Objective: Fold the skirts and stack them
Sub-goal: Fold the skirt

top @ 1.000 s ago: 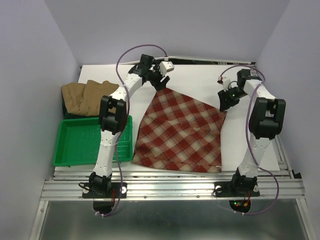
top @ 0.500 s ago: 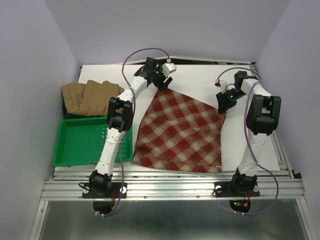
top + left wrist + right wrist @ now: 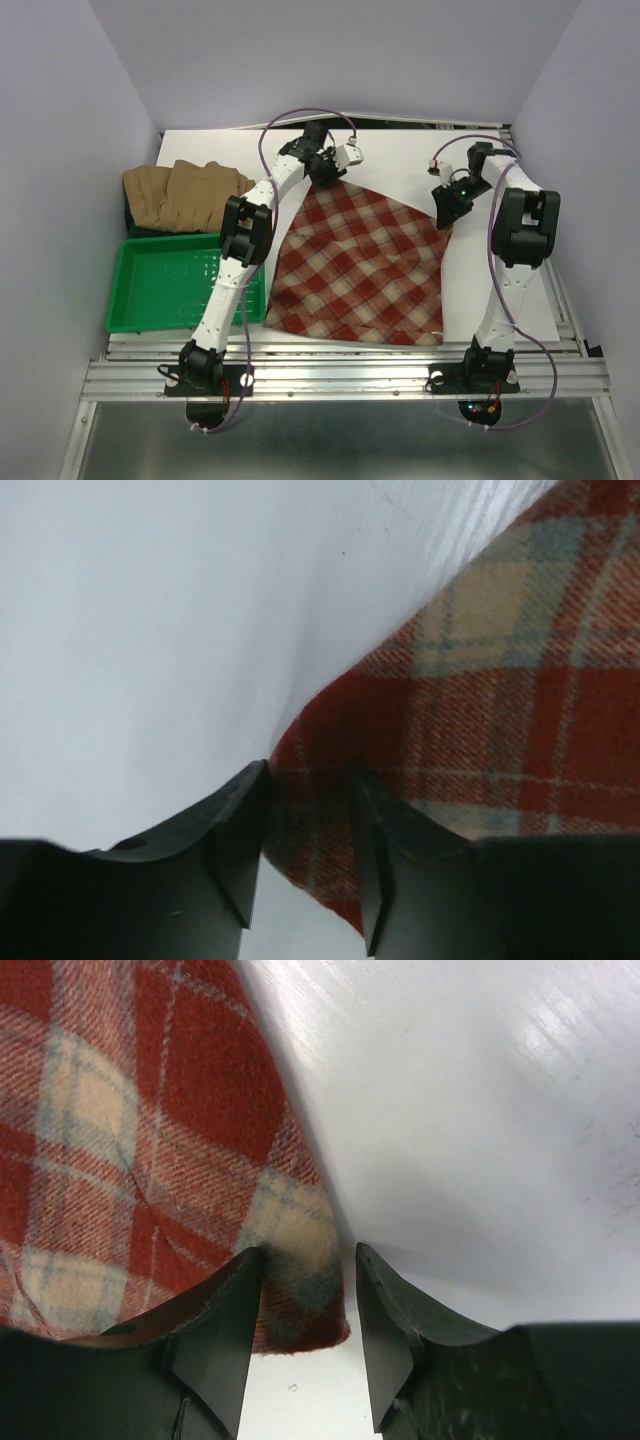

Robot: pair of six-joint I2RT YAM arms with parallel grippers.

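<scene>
The red-and-cream plaid skirt (image 3: 360,265) lies spread flat on the white table, set diagonally. My left gripper (image 3: 326,172) is down at its far corner. In the left wrist view the jaws (image 3: 310,780) stand apart with that corner of the skirt (image 3: 500,680) between them. My right gripper (image 3: 447,206) is at the skirt's right corner. In the right wrist view its jaws (image 3: 308,1260) are apart, with the corner of the skirt (image 3: 130,1110) against the left finger and a gap at the right one. Tan-brown skirts (image 3: 180,192) lie piled at the far left.
A green ribbed tray (image 3: 165,285) sits at the near left, beside the left arm. Purple walls close in the back and both sides. A metal rail runs along the near edge, and the table's right edge lies just past the right arm.
My left gripper has come down at the skirt's far corner. My right gripper has shifted only slightly at the right corner. The skirt lies as before.
</scene>
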